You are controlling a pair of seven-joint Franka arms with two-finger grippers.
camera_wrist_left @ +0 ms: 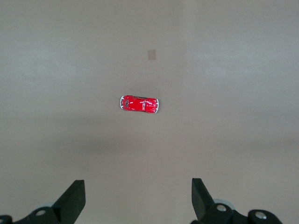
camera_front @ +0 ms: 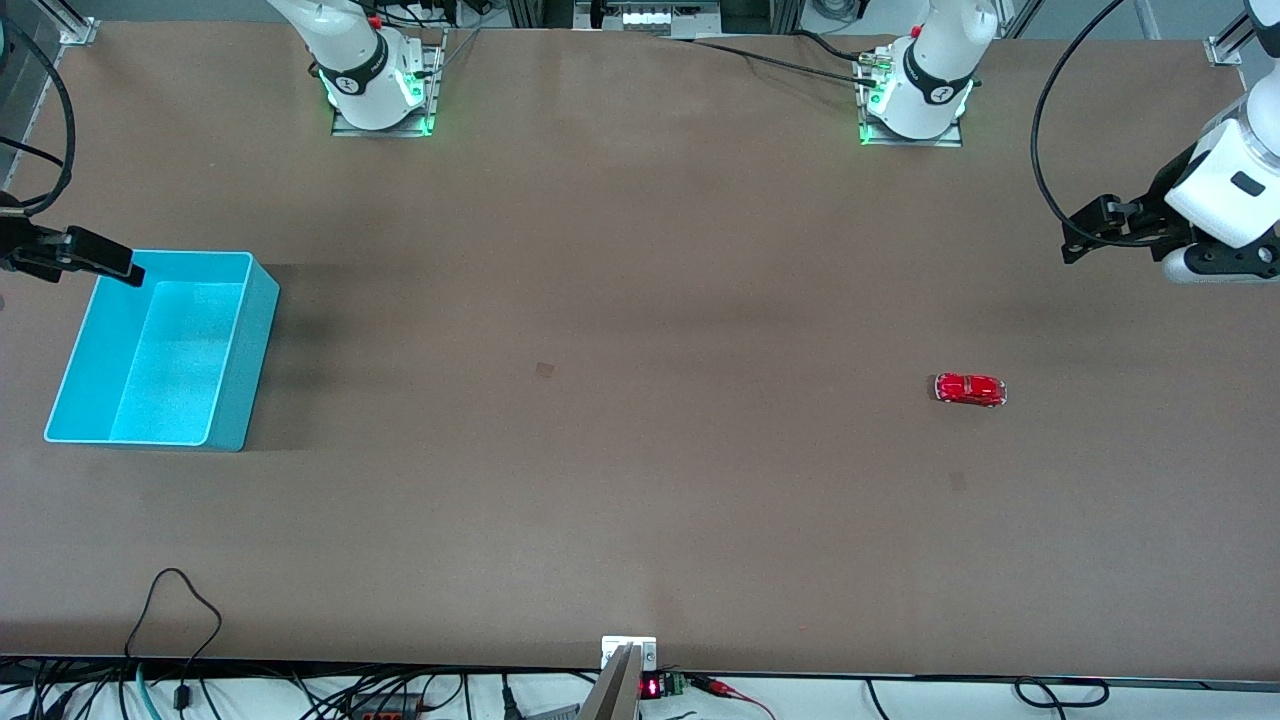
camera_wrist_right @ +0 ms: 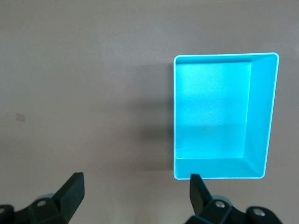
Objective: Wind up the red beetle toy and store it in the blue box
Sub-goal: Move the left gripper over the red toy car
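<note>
While both arms are hanging in the air at their own ends of the brown table (camera_front: 620, 250), the red beetle toy (camera_front: 970, 389) is sitting on its wheels on the bare tabletop toward the left arm's end, lying lengthwise along the table. Nothing is touching it. The left gripper (camera_front: 1085, 232) is hovering high above the tabletop at that end, its jaws standing wide and holding nothing; in the left wrist view both fingertips (camera_wrist_left: 74, 198) are framing open tabletop, with the toy car (camera_wrist_left: 139, 104) lying well apart from them. At the right arm's end, the blue box (camera_front: 250, 340) is resting upright with its open top showing a bare cyan floor. The right gripper (camera_front: 95, 258) is hovering over the box's rim, jaws also spread wide and empty, its fingertips (camera_wrist_right: 198, 189) showing above the box (camera_wrist_right: 261, 116) wall.
</note>
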